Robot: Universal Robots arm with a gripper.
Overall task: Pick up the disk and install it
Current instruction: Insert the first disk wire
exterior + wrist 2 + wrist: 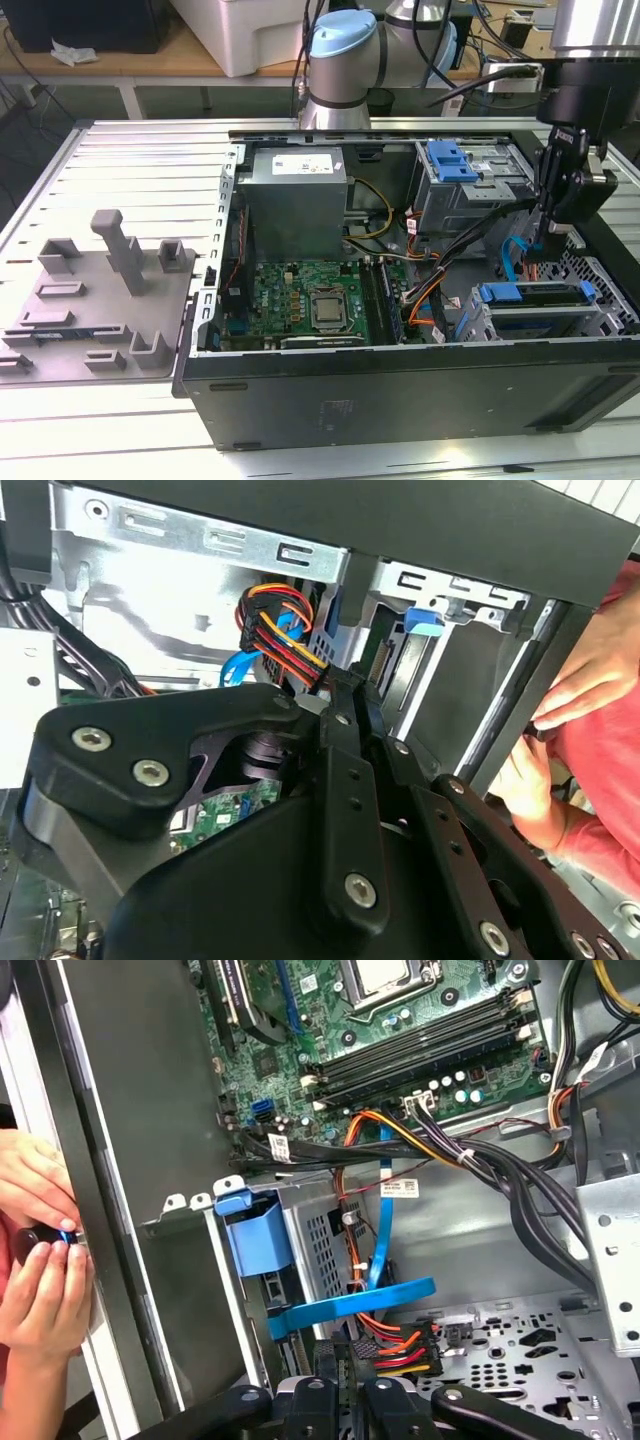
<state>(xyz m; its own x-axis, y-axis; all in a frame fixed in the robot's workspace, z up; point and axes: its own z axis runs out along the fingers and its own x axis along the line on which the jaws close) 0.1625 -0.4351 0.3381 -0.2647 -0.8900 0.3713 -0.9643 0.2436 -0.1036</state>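
Observation:
The disk lies flat in the grey drive cage at the front corner of the open computer case, on the exterior view's right, with blue carrier ends at both sides. In the first wrist view its blue carrier tab sticks out of the cage. My gripper hangs just above the cage, among the cables. In both wrist views its fingers stand close together, tips beside a black connector with red, orange and yellow wires. I cannot tell whether they pinch anything.
A blue flat cable loops past the fingertips. A person's hands hold a small dark object beyond the case's outer wall. Inside are the motherboard, the grey power-supply box and an upper cage with a blue latch. A grey moulded tray lies at the exterior view's left.

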